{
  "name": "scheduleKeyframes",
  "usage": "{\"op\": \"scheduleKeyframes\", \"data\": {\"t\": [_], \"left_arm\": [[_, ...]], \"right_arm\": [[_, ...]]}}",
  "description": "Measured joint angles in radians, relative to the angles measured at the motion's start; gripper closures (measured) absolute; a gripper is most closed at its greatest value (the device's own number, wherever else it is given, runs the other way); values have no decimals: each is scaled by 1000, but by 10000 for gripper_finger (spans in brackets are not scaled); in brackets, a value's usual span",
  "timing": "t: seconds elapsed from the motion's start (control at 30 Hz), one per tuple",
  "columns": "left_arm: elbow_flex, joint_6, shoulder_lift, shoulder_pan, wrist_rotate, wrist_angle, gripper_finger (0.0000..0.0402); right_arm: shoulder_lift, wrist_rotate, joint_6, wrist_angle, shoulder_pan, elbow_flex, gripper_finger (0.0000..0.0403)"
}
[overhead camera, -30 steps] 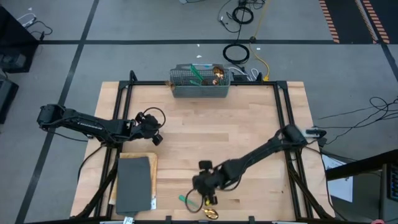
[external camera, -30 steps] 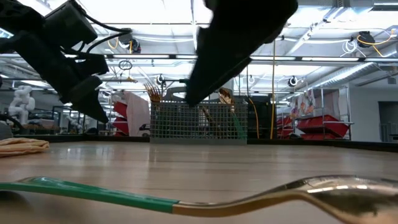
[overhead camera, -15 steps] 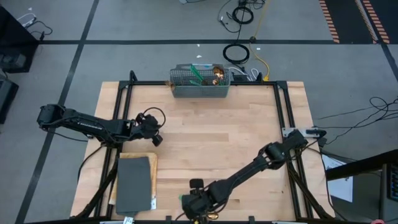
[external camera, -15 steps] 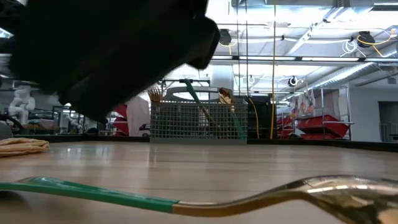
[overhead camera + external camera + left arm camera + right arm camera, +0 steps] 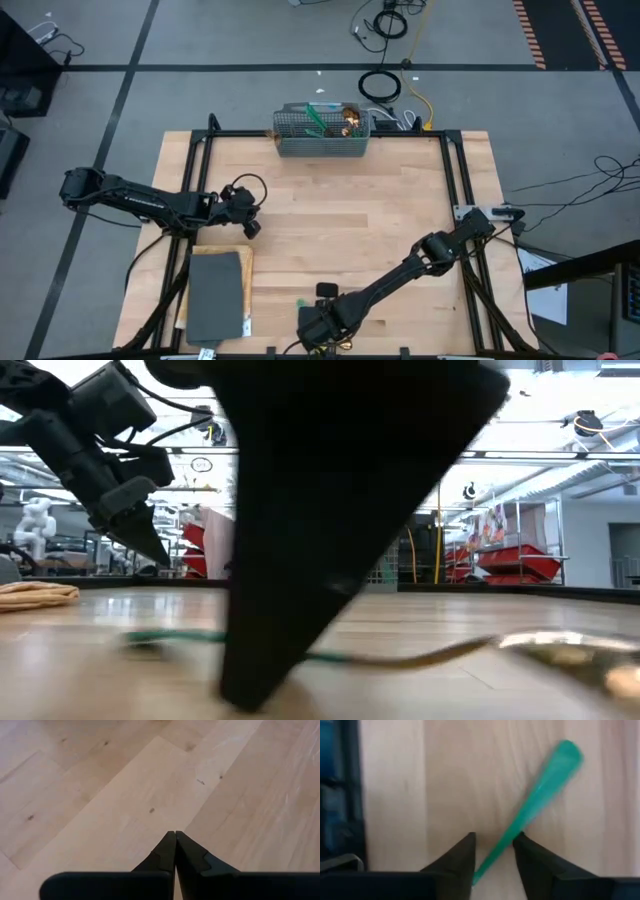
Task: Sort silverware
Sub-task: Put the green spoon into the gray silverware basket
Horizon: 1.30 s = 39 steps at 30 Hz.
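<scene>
One utensil with a teal-green handle (image 5: 545, 785) and a gold head (image 5: 560, 650) lies on the wood at the table's near edge; its handle end (image 5: 299, 300) shows beside my right gripper (image 5: 322, 325). My right gripper (image 5: 495, 837) is open and low over the table, fingers pointing down, with the handle running between them. More silverware stands in the grey mesh basket (image 5: 322, 140) at the far edge. My left gripper (image 5: 246, 214) hovers shut over bare wood at the table's left (image 5: 175, 834). My right gripper straddles the utensil's teal handle (image 5: 507, 842) from above, fingers across it. The handle lies against the inner side of one finger (image 5: 522, 852), and a gap shows at the other finger. The utensil rests on the table.
A dark grey mat (image 5: 215, 295) lies on a tan cloth (image 5: 35, 593) at the near left. Black frame rails (image 5: 455, 170) run along the table's sides. Bare wood stretches between the basket and the near edge.
My right gripper has moved toward the near edge and come down over the utensil. The utensil has turned on the table: its handle end has swung away from the near edge, toward the far side.
</scene>
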Motion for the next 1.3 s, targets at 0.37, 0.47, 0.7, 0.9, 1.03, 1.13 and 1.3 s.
{"op": "scheduleKeyframes", "data": {"t": [0.37,0.47,0.7,0.9,1.03,1.13,1.3], "left_arm": [[0,8,0,0,-4,0,391],[0,10,0,0,-6,-4,391],[0,11,0,0,-18,-3,391],[0,20,7,0,-40,-26,391],[0,38,9,0,-45,-33,391],[0,61,14,0,-46,-31,391],[0,63,19,0,-78,-28,391]], "right_arm": [[-5,145,-136,-321,2,-4,399],[-12,278,-142,-470,-9,-10,401],[-116,482,-197,-623,-100,-39,402],[-226,622,-326,-632,-245,-70,402],[-287,694,-463,-632,-361,-120,403],[-346,815,-577,-632,-443,-161,403],[-397,1014,-764,-628,-561,-171,403]]}}
